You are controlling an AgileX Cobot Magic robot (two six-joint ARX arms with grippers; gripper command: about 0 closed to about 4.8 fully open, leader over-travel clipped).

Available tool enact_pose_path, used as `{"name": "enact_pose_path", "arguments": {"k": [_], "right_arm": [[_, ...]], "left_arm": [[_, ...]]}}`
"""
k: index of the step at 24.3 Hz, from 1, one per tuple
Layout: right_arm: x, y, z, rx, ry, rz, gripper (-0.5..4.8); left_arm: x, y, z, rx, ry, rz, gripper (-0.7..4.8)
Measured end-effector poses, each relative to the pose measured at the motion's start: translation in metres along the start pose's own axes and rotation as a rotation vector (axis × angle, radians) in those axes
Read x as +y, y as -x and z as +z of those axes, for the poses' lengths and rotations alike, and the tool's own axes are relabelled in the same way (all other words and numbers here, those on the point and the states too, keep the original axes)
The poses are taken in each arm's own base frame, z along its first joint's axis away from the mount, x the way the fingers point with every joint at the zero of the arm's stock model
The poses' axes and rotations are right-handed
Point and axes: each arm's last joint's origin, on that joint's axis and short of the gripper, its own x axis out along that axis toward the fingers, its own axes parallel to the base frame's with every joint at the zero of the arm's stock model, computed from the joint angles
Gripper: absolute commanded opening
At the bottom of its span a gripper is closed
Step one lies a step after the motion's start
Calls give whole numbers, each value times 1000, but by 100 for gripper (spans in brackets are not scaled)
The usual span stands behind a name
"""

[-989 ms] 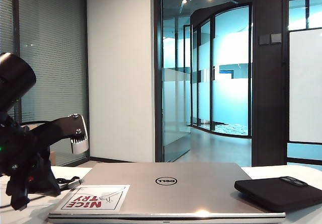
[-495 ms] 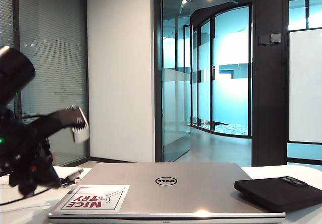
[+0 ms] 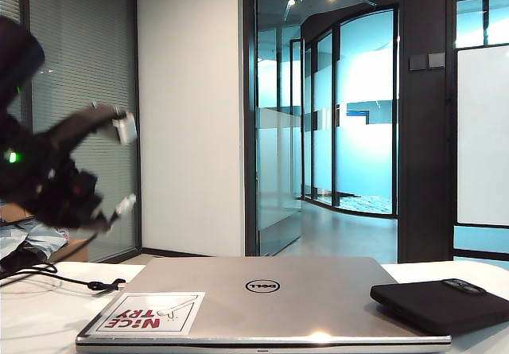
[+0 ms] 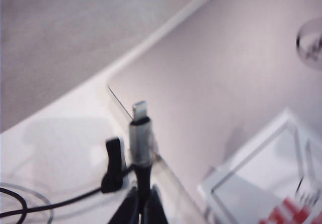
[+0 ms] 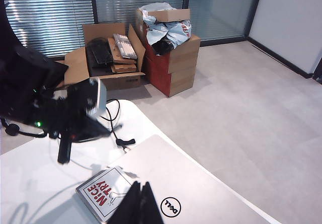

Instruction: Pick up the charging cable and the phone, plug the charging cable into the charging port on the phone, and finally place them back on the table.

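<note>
1. Left gripper (image 3: 107, 215) is held above the table's (image 3: 32, 322) left side, its jaws pinched on the charging cable (image 4: 142, 176) just behind the plug, which juts out beyond the laptop (image 3: 262, 302) edge.
2. Right gripper (image 5: 137, 201) is pressed together and empty, held up high; the phone (image 3: 441, 302) lies untouched at the laptop's right corner.
3. Plug alignment could be lost if the thin cord twists or slips in the grip.
4. Trailing slack could be snagged on the laptop edge.
</note>
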Motion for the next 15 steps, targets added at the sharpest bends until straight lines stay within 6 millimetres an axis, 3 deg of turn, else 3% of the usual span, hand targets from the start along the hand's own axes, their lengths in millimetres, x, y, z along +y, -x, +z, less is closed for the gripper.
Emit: {"name": "enact_pose_path", "arguments": {"k": [6, 15], "right_arm": [[0, -5, -1, 16, -48, -4, -5], [-20, -9, -6, 36, -255, -133, -5]], "left_arm": [[-6, 26, 30, -161, 157, 0, -7], [-32, 55, 60, -320, 265, -112, -7]]}}
